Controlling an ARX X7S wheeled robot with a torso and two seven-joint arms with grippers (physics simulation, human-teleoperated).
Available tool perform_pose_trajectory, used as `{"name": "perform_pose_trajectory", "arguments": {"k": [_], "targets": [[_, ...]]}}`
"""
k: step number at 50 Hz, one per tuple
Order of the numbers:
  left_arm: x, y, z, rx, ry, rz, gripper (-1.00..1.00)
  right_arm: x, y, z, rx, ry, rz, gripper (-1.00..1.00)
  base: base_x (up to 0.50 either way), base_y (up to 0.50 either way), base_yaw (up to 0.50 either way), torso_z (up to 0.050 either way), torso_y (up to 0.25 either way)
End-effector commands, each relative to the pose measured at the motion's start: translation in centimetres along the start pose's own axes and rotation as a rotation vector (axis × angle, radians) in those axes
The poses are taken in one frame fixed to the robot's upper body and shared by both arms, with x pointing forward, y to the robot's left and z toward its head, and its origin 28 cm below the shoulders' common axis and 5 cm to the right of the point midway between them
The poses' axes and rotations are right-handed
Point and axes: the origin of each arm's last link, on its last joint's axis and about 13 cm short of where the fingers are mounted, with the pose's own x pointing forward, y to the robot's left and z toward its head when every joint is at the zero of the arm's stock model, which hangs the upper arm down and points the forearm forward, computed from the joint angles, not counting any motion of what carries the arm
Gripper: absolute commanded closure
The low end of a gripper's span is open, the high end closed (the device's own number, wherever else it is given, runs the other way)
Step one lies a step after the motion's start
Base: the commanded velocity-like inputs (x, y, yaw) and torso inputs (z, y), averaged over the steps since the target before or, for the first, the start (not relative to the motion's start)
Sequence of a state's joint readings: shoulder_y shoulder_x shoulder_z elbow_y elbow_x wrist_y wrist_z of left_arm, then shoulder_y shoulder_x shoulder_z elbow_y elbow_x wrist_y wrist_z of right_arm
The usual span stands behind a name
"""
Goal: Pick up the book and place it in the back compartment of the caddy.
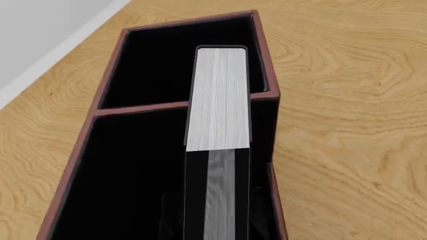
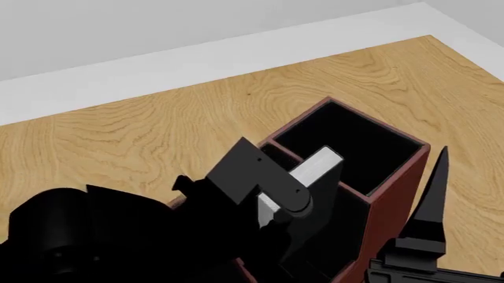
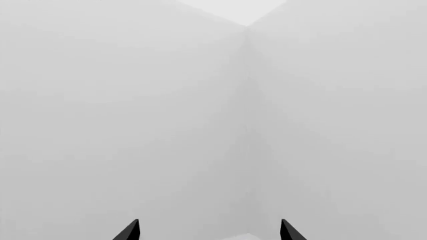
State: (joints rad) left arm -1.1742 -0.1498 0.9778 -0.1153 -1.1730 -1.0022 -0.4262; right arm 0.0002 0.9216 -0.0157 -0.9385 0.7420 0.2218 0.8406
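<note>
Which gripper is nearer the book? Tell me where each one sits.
Left. The left gripper holds the book over the caddy. The right gripper is open, pointing upward beside the caddy, facing bare wall.

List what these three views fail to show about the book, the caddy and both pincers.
- Left pincer: head view, the arm's black housing hides its fingertips; left wrist view shows none, so its grip on the book is unconfirmed.
- Caddy: near end cut off by the bottom edge in both views; compartment count unknown.
- Book's lower end: lost in the black interior, so its depth is unclear.
- Right pincer: only two spread tips against blank wall; right wrist view shows nothing of the task.
</note>
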Motion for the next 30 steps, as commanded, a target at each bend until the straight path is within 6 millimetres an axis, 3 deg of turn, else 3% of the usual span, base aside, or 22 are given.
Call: {"name": "perform_pose_trajectory", "arguments": {"k": [1, 30], "targets": [[0.6, 0.4, 0.6, -0.008, -0.03, 0.038, 1.0, 0.1, 0.1, -0.1, 0.0, 0.003, 0.006, -1.0, 0.0, 0.0, 0.0, 0.0, 0.0], [2.2, -0.3, -0.7, -0.019, -0.003, 0.004, 1.0, 0.1, 0.1, -0.2, 0.004, 0.003, 0.004, -1.0, 0.0, 0.0, 0.0, 0.0, 0.001]]}}
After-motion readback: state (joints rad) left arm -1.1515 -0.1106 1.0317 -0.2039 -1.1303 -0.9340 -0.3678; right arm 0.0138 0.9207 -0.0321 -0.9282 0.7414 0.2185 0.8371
